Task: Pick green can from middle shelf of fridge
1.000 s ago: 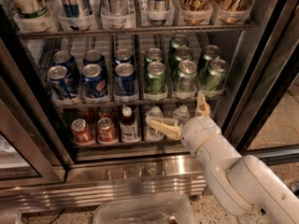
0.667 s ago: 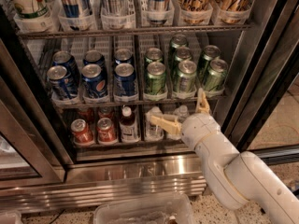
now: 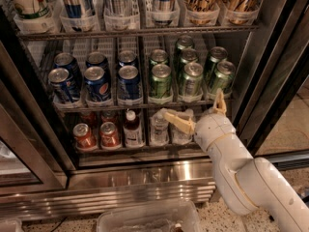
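Observation:
The fridge (image 3: 145, 175) stands open in front of me. Its middle shelf (image 3: 135, 103) holds blue cans (image 3: 96, 85) on the left and several green cans on the right. The front green cans stand at the shelf edge: one left (image 3: 161, 81), one middle (image 3: 191, 79), one right (image 3: 221, 77). My gripper (image 3: 195, 111) is open and empty, just below the front edge of the middle shelf. One finger (image 3: 176, 120) points left in front of the bottles below. The other finger (image 3: 220, 102) points up, under the rightmost green can.
The top rack (image 3: 135, 30) holds tall cans. The lower rack holds red cans (image 3: 85, 135) and small bottles (image 3: 132, 128). A dark door frame (image 3: 270, 81) stands at the right and a glass door (image 3: 19, 144) at the left. A clear plastic tub (image 3: 149, 219) lies on the floor.
The gripper has shifted slightly right and up, toward the rightmost green can. The cans have not moved.

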Robot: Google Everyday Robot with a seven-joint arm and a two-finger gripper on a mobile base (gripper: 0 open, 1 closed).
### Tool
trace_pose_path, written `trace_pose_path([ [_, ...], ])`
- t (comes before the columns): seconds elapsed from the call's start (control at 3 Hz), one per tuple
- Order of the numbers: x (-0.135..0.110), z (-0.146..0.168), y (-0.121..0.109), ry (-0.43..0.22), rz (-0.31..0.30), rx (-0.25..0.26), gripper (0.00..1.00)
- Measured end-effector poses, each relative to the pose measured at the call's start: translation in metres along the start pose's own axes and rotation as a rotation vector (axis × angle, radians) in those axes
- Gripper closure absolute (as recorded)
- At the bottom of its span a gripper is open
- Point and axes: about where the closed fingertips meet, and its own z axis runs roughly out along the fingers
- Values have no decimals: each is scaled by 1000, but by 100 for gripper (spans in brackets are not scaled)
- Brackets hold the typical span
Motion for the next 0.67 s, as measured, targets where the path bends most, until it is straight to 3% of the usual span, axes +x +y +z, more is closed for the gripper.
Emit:
trace_pose_path([
  [0.33, -2, -8, -5, -1, -49, 9, 0],
  [0.67, -2, -8, -5, -1, -49, 9, 0],
])
